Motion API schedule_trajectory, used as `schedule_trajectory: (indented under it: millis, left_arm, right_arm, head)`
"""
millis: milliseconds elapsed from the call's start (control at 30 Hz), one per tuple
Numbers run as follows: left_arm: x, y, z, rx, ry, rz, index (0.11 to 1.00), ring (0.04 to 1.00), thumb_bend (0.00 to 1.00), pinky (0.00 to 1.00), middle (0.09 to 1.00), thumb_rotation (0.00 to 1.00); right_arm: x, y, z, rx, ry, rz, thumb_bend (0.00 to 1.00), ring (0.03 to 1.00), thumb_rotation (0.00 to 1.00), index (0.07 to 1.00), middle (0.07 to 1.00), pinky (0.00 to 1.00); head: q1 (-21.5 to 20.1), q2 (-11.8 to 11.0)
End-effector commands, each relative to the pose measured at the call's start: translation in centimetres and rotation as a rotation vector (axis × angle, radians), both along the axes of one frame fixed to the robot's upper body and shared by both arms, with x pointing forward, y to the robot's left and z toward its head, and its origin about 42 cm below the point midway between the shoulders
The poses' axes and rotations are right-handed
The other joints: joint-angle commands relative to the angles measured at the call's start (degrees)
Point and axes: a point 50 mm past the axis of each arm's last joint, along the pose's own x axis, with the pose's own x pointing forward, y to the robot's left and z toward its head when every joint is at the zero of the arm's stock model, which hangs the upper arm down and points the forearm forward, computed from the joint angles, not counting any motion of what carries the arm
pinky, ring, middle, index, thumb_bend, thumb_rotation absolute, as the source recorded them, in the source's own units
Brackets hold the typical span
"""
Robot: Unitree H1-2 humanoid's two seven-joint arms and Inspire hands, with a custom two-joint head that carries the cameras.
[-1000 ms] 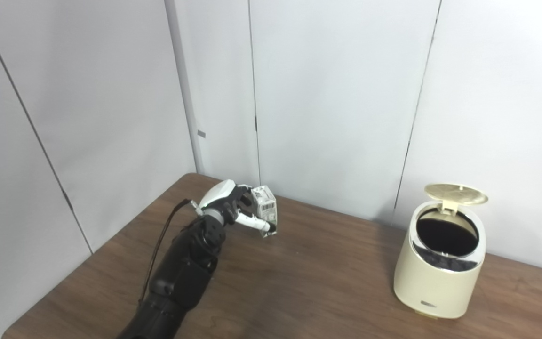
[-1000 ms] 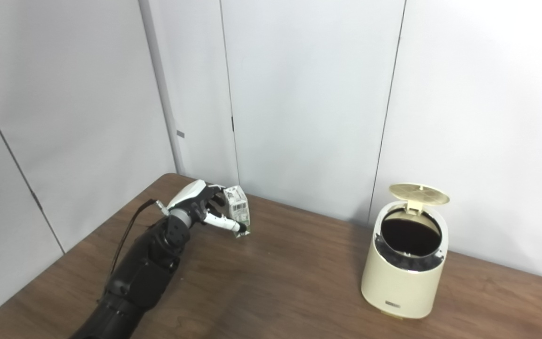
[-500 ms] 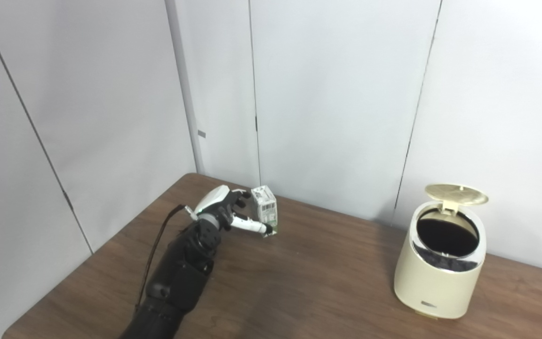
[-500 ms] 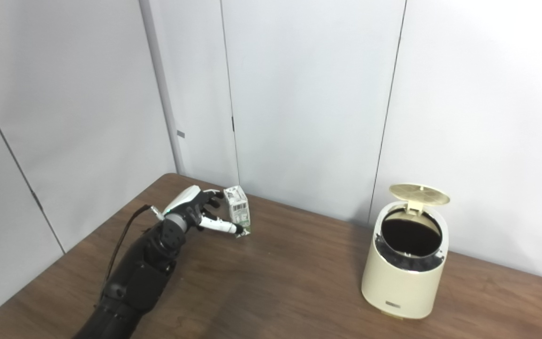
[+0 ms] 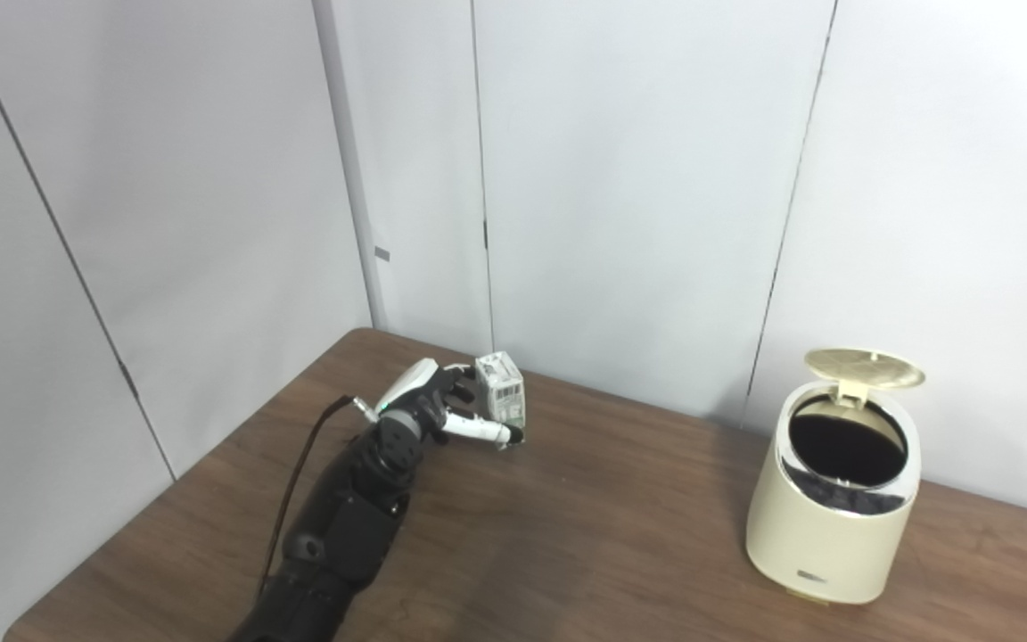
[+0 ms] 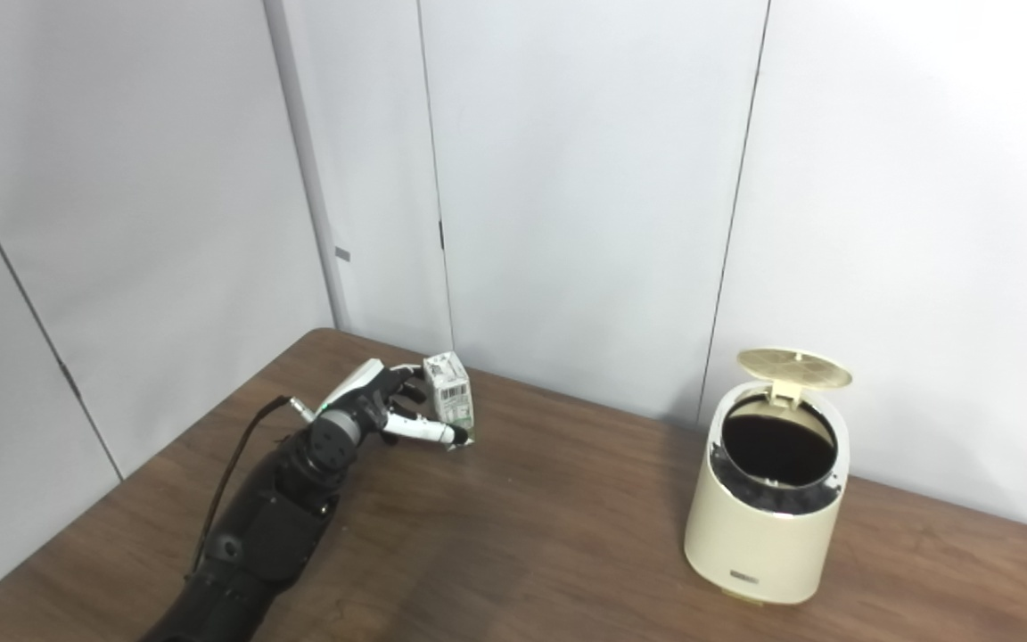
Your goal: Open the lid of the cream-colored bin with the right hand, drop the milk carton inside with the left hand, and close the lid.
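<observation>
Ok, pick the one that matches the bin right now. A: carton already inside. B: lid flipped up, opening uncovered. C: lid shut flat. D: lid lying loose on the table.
B: the lid stands up at the back of the bin, leaving the dark opening bare, while the milk carton is far off by the left hand.

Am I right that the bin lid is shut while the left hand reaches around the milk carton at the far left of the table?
Not quite: the lid is up, and the left eye view shows the cream-colored bin with its dark inside exposed. The rest holds: the left hand is at the milk carton, far left on the table.
</observation>
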Motion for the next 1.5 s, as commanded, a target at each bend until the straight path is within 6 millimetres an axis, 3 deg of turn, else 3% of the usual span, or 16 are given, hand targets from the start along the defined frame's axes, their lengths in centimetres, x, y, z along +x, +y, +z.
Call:
schedule_trajectory:
  millis: [0, 167, 367, 667, 733, 1033, 1133, 1200, 1467]
  left_arm:
    - [1.2, 0.5, 3.4, 0.042, -0.099, 0.003, 0.945, 0.671, 1.00, 0.49, 0.782, 0.35]
    - [1.4, 0.5, 3.2, 0.062, -0.087, 0.018, 0.937, 0.609, 1.00, 0.44, 0.757, 0.35]
    - [1.6, 0.8, 2.8, 0.071, -0.093, 0.016, 0.913, 0.618, 1.00, 0.45, 0.757, 0.32]
    - [1.7, 0.9, 2.5, 0.078, -0.104, 0.017, 0.894, 0.696, 1.00, 0.53, 0.817, 0.33]
    - [1.7, 1.0, 2.4, 0.068, -0.119, 0.016, 0.888, 0.632, 1.00, 0.48, 0.768, 0.32]
    - [1.9, 0.8, 2.3, 0.061, -0.126, 0.025, 0.914, 0.678, 1.00, 0.50, 0.810, 0.33]
    - [2.1, 0.8, 2.3, 0.052, -0.127, 0.010, 0.922, 0.750, 1.00, 0.58, 0.848, 0.34]
    - [2.2, 0.8, 2.2, 0.050, -0.129, 0.001, 0.924, 0.822, 1.00, 0.69, 0.872, 0.33]
    - [2.5, 0.8, 1.9, 0.046, -0.127, -0.004, 0.913, 0.822, 1.00, 0.71, 0.861, 0.34]
  right_arm:
    - [-0.7, 0.1, -0.7, 0.003, 0.018, -0.004, 0.74, 0.520, 0.75, 0.533, 0.569, 0.36]
    - [-0.8, 0.1, -0.8, 0.014, 0.020, 0.000, 0.77, 0.518, 0.75, 0.532, 0.568, 0.36]
    - [-0.8, 0.4, -0.6, 0.022, 0.029, 0.004, 0.83, 0.511, 0.75, 0.523, 0.560, 0.36]
    - [-0.7, 0.7, -0.7, 0.014, 0.037, 0.003, 0.81, 0.526, 0.77, 0.533, 0.574, 0.37]
    - [-0.8, 0.7, -0.7, 0.010, 0.037, 0.006, 0.81, 0.528, 0.77, 0.534, 0.576, 0.37]
    - [-1.0, 0.8, -0.4, 0.009, 0.061, 0.002, 0.81, 0.529, 0.78, 0.538, 0.577, 0.37]
    - [-0.9, 0.8, -0.5, 0.005, 0.056, 0.002, 0.81, 0.531, 0.78, 0.540, 0.579, 0.37]
    - [-0.9, 0.9, -0.5, 0.005, 0.052, 0.006, 0.78, 0.533, 0.78, 0.541, 0.579, 0.38]
    - [-1.0, 1.2, -0.5, 0.002, 0.060, 0.001, 0.79, 0.530, 0.79, 0.538, 0.576, 0.37]
  head:
    - [-0.13, 0.06]
    - [-0.20, 0.28]
    - [-0.31, 0.31]
    - [-0.67, -0.19]
    - [-0.75, -0.16]
    - [-0.97, 0.00]
    - [-1.06, -0.04]
    - [-1.12, -0.05]
    - [-1.79, -0.37]
